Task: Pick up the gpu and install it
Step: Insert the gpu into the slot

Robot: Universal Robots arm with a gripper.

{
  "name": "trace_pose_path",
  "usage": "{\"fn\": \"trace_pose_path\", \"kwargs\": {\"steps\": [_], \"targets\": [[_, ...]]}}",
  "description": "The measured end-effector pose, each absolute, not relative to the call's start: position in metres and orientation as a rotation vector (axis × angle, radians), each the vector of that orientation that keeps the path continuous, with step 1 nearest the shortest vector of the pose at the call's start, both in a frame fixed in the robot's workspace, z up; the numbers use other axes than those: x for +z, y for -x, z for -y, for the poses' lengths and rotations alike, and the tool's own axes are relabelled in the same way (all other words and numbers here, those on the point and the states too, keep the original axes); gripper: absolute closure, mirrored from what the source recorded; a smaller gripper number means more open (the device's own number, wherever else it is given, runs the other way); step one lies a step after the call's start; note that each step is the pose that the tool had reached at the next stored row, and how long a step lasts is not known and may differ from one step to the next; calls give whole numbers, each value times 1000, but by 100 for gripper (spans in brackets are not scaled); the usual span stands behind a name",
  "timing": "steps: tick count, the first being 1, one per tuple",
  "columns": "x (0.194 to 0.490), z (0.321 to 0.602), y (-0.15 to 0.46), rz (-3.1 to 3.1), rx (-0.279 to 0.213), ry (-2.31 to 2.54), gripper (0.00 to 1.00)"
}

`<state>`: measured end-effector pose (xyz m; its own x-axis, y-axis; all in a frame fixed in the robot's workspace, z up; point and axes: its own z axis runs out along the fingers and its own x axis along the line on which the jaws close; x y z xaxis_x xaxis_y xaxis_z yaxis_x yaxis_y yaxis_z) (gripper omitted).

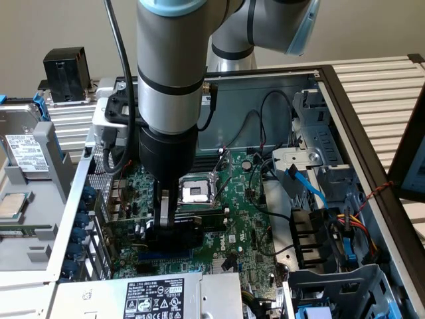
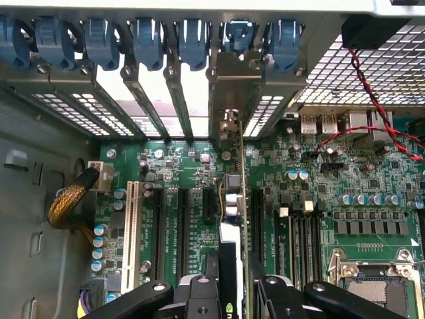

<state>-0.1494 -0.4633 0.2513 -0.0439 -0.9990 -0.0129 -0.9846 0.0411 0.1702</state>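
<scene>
Part-closed black gripper [image 1: 174, 224] is clamping the small green, black-shrouded gpu [image 2: 229, 262] – long axis lying parallel to the large green motherboard's [image 2: 372, 193] slots.

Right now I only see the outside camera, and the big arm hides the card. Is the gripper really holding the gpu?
Observer: Yes. In the wrist view the gpu stands on edge, clamped in the gripper.
Operator: Where's its shiny end?
Observer: Its silver bracket is at the case's back openings, right by the blue latches.
Operator: Are any slots free?
Observer: A white slot and the black slots next to it are bare.
</scene>
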Motion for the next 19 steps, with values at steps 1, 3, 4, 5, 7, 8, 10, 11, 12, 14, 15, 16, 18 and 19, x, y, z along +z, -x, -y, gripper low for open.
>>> {"fn": "trace_pose_path", "kwargs": {"steps": [1, 3, 4, 5, 7, 8, 10, 11, 12, 14, 15, 16, 18, 19], "targets": [[251, 463, 149, 2185, -201, -2093, 73], [251, 463, 149, 2185, -201, -2093, 73], [251, 463, 149, 2185, -201, -2094, 73], [251, 463, 149, 2185, -201, -2093, 73], [251, 462, 149, 2185, -201, -2093, 73], [251, 462, 150, 2185, -201, -2094, 73], [251, 462, 150, 2185, -201, -2093, 73], [251, 462, 150, 2184, -202, -2093, 73], [251, 462, 150, 2183, -204, -2092, 73], [252, 462, 149, 2180, -210, -2089, 73], [252, 462, 150, 2179, -212, -2087, 73], [253, 462, 150, 2177, -215, -2086, 73], [253, 463, 150, 2177, -216, -2085, 73], [253, 463, 150, 2176, -217, -2085, 73]]}}
